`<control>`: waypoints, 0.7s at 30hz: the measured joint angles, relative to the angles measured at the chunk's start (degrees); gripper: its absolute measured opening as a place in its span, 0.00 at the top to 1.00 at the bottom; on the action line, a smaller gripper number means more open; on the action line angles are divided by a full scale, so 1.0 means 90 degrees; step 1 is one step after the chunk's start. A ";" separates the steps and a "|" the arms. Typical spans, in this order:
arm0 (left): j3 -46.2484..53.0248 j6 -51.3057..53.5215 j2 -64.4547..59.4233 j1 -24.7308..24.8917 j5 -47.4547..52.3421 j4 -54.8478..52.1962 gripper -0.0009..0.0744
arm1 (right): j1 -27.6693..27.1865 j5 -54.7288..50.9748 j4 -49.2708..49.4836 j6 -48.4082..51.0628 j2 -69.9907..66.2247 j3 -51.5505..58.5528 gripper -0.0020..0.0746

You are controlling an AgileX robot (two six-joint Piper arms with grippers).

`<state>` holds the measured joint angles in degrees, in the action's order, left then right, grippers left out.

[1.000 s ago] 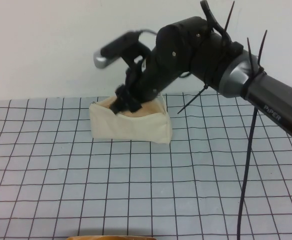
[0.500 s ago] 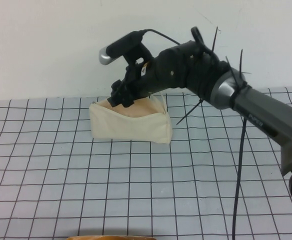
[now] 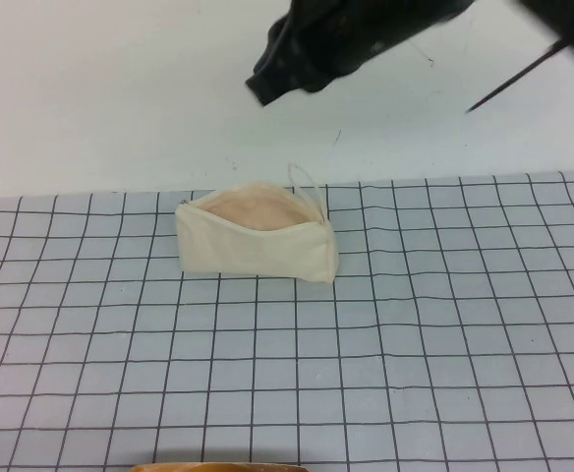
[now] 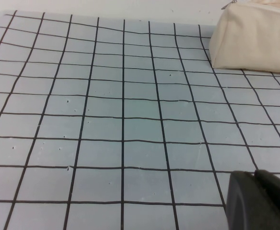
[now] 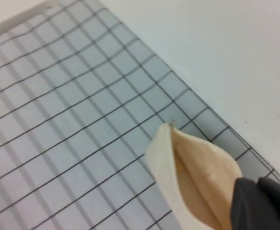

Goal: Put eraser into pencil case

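The pencil case (image 3: 255,246) lies on the grid mat at the back, its mouth open upward and showing the pinkish-beige lining, with the loop cord (image 3: 307,187) at its right end. It also shows in the left wrist view (image 4: 255,40) and in the right wrist view (image 5: 197,177). The eraser shows in no view. My right gripper (image 3: 265,87) hangs high above the case, against the wall; in the right wrist view (image 5: 261,205) its fingers are together and hold nothing. My left gripper (image 4: 261,201) is shut and empty, low over the mat well short of the case.
The grid mat (image 3: 287,374) covers the table up to the white wall (image 3: 120,88). A tan curved edge (image 3: 218,467) pokes in at the front edge of the high view.
My right gripper has lifted out of the pencil case's mouth and risen up and back, high above it. The case stays open in place.
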<state>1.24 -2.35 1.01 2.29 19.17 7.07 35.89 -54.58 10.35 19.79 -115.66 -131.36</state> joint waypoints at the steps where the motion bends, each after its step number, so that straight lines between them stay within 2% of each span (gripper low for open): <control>1: 0.0000 0.0000 0.0000 0.0000 0.0000 0.0000 0.99 | 0.0028 -0.0149 0.0068 0.0183 0.0189 0.0055 0.96; 8: 0.0000 0.0000 0.0000 0.0000 0.0000 0.0000 0.99 | 0.0192 -0.0595 0.0595 0.1157 0.1920 0.1286 0.97; 13: 0.0000 0.0000 0.0000 0.0000 0.0000 0.0000 0.99 | 0.0192 -0.0500 0.0133 0.1008 0.3708 0.3521 0.97; 18: 0.0000 0.0000 0.0000 0.0000 0.0000 0.0000 0.99 | 0.0192 0.0450 -0.0258 0.0958 0.5431 0.5801 0.97; 21: 0.0000 0.0000 0.0000 0.0000 0.0000 0.0000 0.99 | 0.0192 0.1534 -0.0284 0.0960 0.6401 0.7260 0.97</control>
<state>1.24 -2.35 1.01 2.29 19.17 7.07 37.62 -40.77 7.79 28.43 -58.05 -66.01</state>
